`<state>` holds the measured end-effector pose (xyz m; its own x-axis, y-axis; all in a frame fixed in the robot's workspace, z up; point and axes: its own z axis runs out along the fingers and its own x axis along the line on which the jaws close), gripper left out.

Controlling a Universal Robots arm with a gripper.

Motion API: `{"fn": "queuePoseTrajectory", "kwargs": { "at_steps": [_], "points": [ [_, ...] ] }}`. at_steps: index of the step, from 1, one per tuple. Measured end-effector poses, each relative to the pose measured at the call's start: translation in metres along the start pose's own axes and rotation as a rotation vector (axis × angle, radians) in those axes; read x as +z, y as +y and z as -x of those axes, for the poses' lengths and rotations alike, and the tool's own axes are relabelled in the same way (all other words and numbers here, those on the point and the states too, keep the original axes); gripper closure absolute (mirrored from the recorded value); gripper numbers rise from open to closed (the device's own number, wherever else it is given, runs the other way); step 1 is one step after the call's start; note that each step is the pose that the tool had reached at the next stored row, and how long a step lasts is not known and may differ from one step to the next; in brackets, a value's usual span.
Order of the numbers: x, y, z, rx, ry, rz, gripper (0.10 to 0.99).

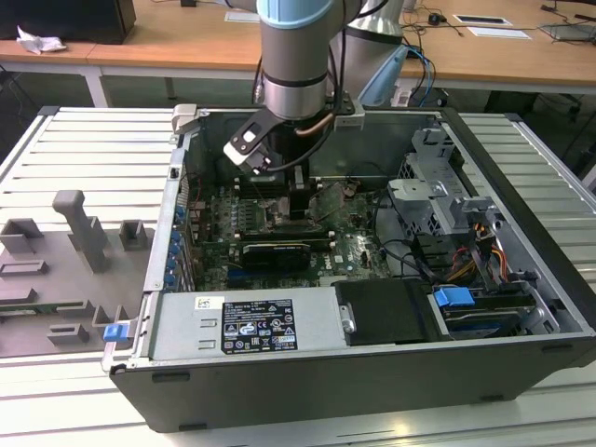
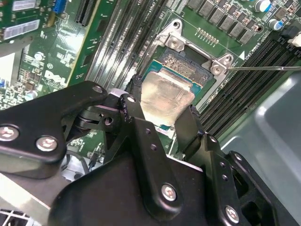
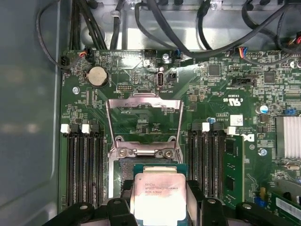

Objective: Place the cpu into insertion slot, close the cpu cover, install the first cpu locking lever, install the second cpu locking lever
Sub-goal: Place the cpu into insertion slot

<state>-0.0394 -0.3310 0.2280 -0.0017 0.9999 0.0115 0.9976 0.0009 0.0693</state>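
Exterior view: we see the arm (image 1: 293, 56) reaching inside the computer case (image 1: 372, 396) on a slatted table (image 1: 93, 149). Second wrist view: the gripper (image 2: 162, 110) pinches the cpu (image 2: 167, 92) between its fingers, just over the insertion slot (image 2: 183, 63). First wrist view: the cpu cover (image 3: 144, 102) stands open, with memory slots (image 3: 84, 165) on either side.

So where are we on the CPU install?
Nothing finished yet. In hand: the gripper clamps the cpu just over the insertion slot; seated or not, can't tell. Left: the cpu cover stands open, so the cover and both locking levers remain.
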Motion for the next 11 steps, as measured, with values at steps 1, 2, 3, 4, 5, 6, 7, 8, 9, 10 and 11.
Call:
{"fn": "queuePoseTrajectory", "kwargs": {
  "at_steps": [1,2,3,4,5,6,7,8,9,10,11],
  "points": [
    [0.0012,-0.0005,-0.0009,0.0,-0.0001,0.0,0.557],
    [0.0021,-0.001,-0.0016,0.0,-0.0001,0.0,0.557],
    [0.0032,-0.0017,-0.0023,0.0,0.0,0.0,0.557],
    [0.0044,-0.0024,-0.003,0.0,0.0001,0.0,0.557],
    [0.0053,-0.003,-0.0035,0.0,0.0,0.0,0.557],
    [0.0064,-0.0037,-0.0041,0.0,0.0,0.0,0.557],
    [0.0076,-0.0044,-0.005,0.0,0.0,0.0,0.557],
    [0.0085,-0.0048,-0.0058,0.0,-0.0001,0.0,0.557],
    [0.0115,-0.0054,-0.0078,0.0,0.0001,0.0,0.557],
    [0.0139,-0.0056,-0.0093,0.0,0.0001,0.0,0.557],
    [0.0156,-0.0057,-0.0101,0.0,0.0,0.0,0.557]
  ]
}}
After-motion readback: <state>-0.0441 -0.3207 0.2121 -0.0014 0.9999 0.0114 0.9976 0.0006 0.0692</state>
